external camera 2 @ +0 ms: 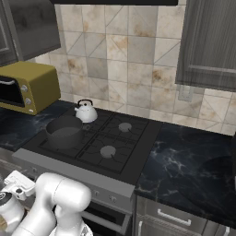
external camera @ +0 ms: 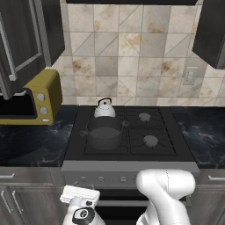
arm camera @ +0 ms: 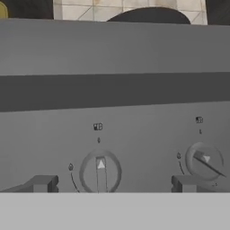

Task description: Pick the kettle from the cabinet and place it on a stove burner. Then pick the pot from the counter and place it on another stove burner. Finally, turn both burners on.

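1. Kettle (external camera: 104,108) sits on the stove's back-left burner, pot (external camera: 104,132) on the front-left.
2. Gripper (arm camera: 112,183), jaws wide and empty, faces a knob (arm camera: 100,172).
3. Centre the knob, close, then twist.

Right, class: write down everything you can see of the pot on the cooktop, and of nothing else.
The pot is wide, low and lidless, in dark grey metal with a dull sheen, and small side handles stick out at its rim. It looks empty inside. It stands upright on the front-left burner grate of the black cooktop, left of the two bare burners. The kettle stands just behind it on the rear-left burner; whether the two touch I cannot tell. Nothing holds the pot.
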Motion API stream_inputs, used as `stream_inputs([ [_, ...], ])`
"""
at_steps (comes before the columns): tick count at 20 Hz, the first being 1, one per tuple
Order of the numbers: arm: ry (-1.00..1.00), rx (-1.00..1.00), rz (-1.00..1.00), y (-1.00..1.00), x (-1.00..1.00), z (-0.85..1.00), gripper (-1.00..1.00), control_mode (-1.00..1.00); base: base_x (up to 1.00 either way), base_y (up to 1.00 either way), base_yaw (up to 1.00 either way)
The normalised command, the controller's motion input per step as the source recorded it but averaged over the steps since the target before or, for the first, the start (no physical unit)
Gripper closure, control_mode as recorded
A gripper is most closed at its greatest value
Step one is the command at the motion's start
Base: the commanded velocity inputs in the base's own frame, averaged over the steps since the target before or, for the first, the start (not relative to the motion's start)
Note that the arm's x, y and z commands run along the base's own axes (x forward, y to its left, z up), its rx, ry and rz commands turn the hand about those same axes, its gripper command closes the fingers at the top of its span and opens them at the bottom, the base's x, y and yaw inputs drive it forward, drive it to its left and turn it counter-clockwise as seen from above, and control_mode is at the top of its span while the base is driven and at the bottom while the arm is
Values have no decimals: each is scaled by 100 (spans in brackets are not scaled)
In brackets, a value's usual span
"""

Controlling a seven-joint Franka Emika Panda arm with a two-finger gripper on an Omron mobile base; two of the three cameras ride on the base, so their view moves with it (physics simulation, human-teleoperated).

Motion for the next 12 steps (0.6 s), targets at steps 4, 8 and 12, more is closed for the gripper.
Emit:
stream_inputs([
  [4, 0, 0, 0, 1, 14, 3, -100, -100, 0, 0, 0],
  [8, 0, 0, 0, 0, 16, 1, -100, -100, 0, 0, 0],
  [12, 0, 0, 0, 1, 15, 0, -100, -100, 0, 0, 0],
])
